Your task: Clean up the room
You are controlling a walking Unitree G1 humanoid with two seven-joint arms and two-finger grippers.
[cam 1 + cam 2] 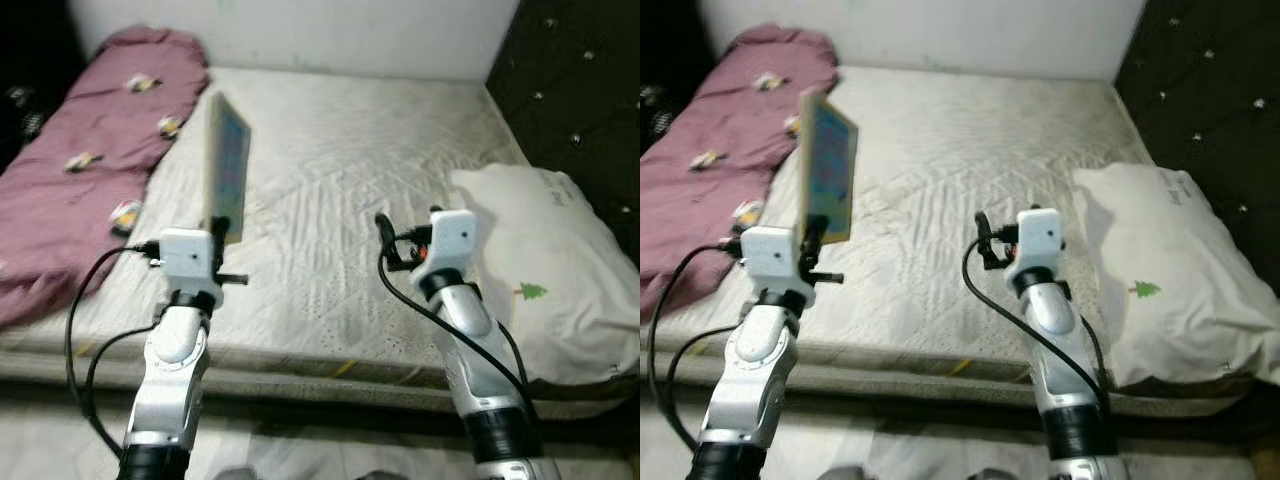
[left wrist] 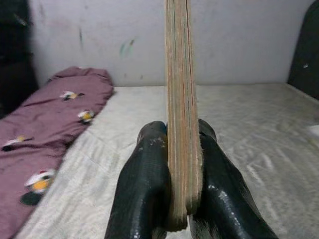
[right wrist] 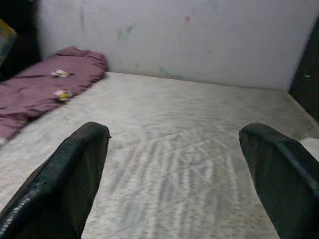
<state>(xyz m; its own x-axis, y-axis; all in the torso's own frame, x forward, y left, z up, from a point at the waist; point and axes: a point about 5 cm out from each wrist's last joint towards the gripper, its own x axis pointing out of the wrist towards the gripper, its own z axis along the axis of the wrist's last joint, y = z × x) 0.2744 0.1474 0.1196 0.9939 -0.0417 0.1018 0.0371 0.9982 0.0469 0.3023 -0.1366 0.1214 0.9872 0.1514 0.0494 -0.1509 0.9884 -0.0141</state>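
With my left hand [image 2: 182,199] clamped on the book [image 1: 225,165], upright above the bed's [image 1: 400,180] near edge, my right hand [image 3: 184,174] waits alongside, fingers apart.

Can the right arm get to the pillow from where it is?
Probably yes: the right tool is open and holds nothing, and the pillow lies just beside it on the bed, nothing between.

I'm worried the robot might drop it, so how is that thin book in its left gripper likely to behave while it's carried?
The book probably stays fairly stiff: it stands upright above the left gripper without drooping. It looks thin, so likely light. Pinched only at its lower edge by the fingers, it may pivot or slip if swung.
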